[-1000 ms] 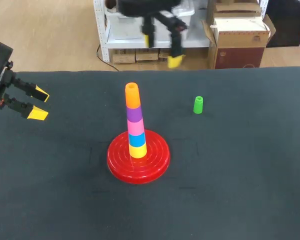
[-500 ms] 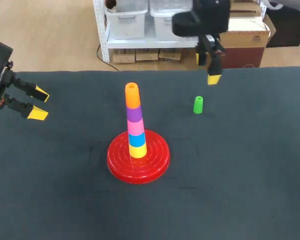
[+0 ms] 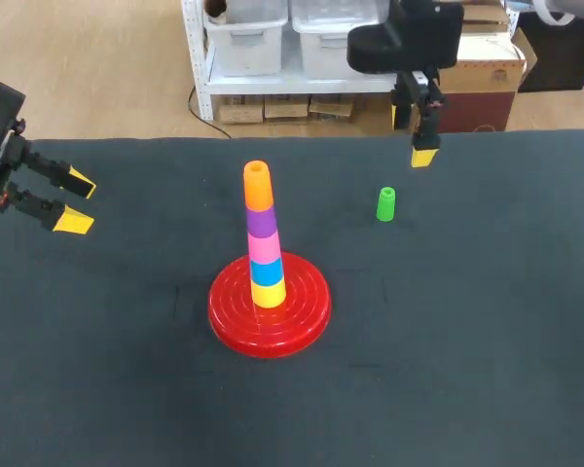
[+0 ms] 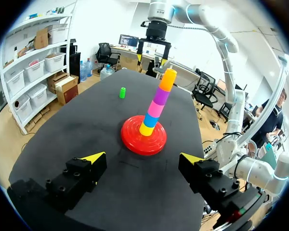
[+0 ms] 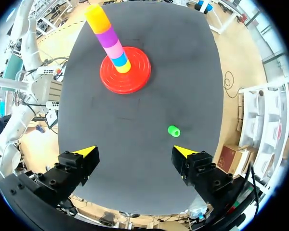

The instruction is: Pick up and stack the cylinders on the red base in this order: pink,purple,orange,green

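no readable text or labels appear on anything.

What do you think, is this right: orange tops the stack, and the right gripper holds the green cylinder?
No: the right gripper is open and empty; the right wrist view shows the green cylinder on the table. The rest holds.

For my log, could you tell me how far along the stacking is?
Done: pink cylinder, purple cylinder and orange cylinder sit stacked on the red base. In hand: nothing; the open right end effector hovers near the green cylinder. Remaining: green goes on top.
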Controlling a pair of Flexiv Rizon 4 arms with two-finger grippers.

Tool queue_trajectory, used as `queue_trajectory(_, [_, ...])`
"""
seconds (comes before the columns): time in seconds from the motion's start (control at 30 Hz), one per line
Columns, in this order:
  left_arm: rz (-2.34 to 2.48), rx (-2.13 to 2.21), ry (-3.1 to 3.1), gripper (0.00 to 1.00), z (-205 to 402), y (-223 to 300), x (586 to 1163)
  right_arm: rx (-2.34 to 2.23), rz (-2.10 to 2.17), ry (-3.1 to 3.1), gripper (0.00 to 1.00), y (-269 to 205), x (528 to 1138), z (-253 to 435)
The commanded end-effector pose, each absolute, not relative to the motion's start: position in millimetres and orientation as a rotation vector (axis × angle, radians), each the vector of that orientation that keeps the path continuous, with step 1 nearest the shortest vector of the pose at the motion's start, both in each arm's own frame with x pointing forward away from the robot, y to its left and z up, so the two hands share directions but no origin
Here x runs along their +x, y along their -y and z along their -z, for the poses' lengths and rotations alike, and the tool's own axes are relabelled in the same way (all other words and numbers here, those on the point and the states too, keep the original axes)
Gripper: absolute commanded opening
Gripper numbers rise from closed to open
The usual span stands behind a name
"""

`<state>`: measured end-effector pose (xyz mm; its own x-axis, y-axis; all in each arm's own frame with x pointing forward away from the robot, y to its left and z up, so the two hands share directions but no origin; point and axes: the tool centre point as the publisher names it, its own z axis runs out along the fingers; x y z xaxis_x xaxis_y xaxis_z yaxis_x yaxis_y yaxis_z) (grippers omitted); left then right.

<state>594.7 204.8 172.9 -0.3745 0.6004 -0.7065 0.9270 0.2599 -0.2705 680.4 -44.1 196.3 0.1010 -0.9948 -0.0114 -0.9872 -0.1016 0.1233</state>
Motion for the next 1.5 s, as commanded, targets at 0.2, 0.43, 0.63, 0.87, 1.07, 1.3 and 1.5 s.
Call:
queue_trajectory(0.2, [0.932, 1.385, -2.07, 1.0, -172, -205, 596, 2.111, 0.044, 2.184, 1.0, 43, 694, -176])
queue_trajectory(0.43, [0.932, 1.385, -2.07, 1.0, -172, -205, 596, 1.989, -0.054, 2.296, 1.0, 45, 722, -142])
queue_trajectory(0.63, [0.932, 1.385, -2.07, 1.0, -172, -205, 596, 1.875, 0.044, 2.396, 1.0, 45, 744, -122])
queue_trajectory(0.87, [0.932, 1.385, -2.07, 1.0, -172, -205, 596, 1.768, 0.094, 2.478, 1.0, 43, 764, -103])
queue_trajectory(1.07, [0.932, 1.385, -2.07, 1.0, -172, -205, 596, 1.679, 0.107, 2.501, 1.0, 44, 773, -87])
queue_trajectory(1.3, [0.932, 1.385, -2.07, 1.0, -172, -205, 596, 1.62, 0.109, 2.52, 1.0, 42, 777, -79])
queue_trajectory(1.5, [0.932, 1.385, -2.07, 1.0, -172, -205, 596, 1.586, 0.164, 2.524, 1.0, 44, 772, -87])
